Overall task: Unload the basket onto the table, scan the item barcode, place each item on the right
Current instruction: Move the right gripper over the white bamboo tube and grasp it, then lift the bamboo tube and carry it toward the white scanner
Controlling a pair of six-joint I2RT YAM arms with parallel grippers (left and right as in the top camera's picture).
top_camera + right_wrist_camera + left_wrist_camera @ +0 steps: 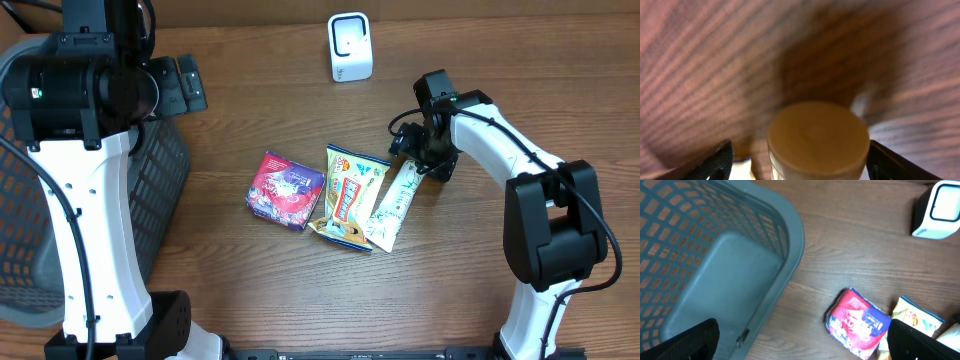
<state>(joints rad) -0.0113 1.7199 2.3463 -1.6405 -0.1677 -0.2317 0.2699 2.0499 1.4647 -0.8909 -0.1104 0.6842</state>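
At the middle of the wooden table, three packets are laid side by side. The white-and-green packet is the rightmost. Its long axis is set on a diagonal, with the far end pointed up and right under the right gripper and the near end pointed down and left. Just beside it, a yellow-and-blue snack packet is laid almost parallel, and a purple-and-red packet is placed to the left. Lettering is printed on all three, but none can be read.

A white barcode scanner is stood upright at the far edge, well apart from the packets. A grey mesh basket is seen at the left.

The right gripper's fingers are spread wide in the wrist view. A blurred, round, tan-topped object is framed between them, and no contact is seen. The left gripper is held wide apart above the basket's edge, with nothing gripped.
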